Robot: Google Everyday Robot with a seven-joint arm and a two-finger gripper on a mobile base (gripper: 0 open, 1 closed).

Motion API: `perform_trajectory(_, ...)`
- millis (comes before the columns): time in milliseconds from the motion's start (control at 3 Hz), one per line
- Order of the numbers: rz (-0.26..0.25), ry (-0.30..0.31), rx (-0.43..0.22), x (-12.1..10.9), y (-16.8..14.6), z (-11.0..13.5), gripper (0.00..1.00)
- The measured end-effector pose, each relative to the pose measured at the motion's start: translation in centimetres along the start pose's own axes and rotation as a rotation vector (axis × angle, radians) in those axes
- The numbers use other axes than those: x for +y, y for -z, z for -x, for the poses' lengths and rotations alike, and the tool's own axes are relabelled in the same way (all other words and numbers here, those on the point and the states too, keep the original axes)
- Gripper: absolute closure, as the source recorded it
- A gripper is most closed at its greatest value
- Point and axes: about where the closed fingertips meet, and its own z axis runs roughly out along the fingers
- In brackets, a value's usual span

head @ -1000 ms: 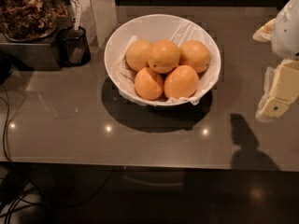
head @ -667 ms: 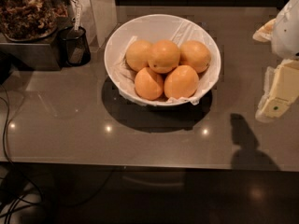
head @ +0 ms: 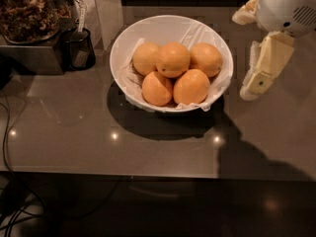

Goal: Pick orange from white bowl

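Observation:
The white bowl (head: pixel 170 23) stands mid-table with a crinkled white liner and several orange fruits in it. The orange (head: pixel 173 59), large, nearly round and lighter than the others, lies on top in the middle. Two more oval, deeper-orange fruits (head: pixel 191 87) lie in front of it. My gripper (head: pixel 244 56) hangs just right of the bowl's rim, above the table. It is open and empty: one cream finger (head: pixel 261 68) points down-left, and the other is near the bowl's far right edge.
A small black cup (head: pixel 78 48) stands left of the bowl. Beside it is a dark tray of brownish stuff (head: pixel 29 14). A white upright panel (head: pixel 106 9) is behind the cup. Cables (head: pixel 7 132) run over the table's left edge. The front edge of the table crosses the lower part of the view.
My gripper has moved left and farther back, closer to the bowl's right rim. The bowl and fruits have not moved.

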Motion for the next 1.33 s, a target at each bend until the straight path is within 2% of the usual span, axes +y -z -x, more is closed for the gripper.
perform_trajectory(333, 0.038, 0.062, -0.096, -1.3, -0.8, 4.4, 0.0)
perform_trajectory(1000, 0.028, 0.043, -0.127, -1.9, -1.0, 4.6, 0.0)
perform_trajectory(1333, 0.046, 0.047, -0.183, -3.2, -2.0, 5.5, 0.0)
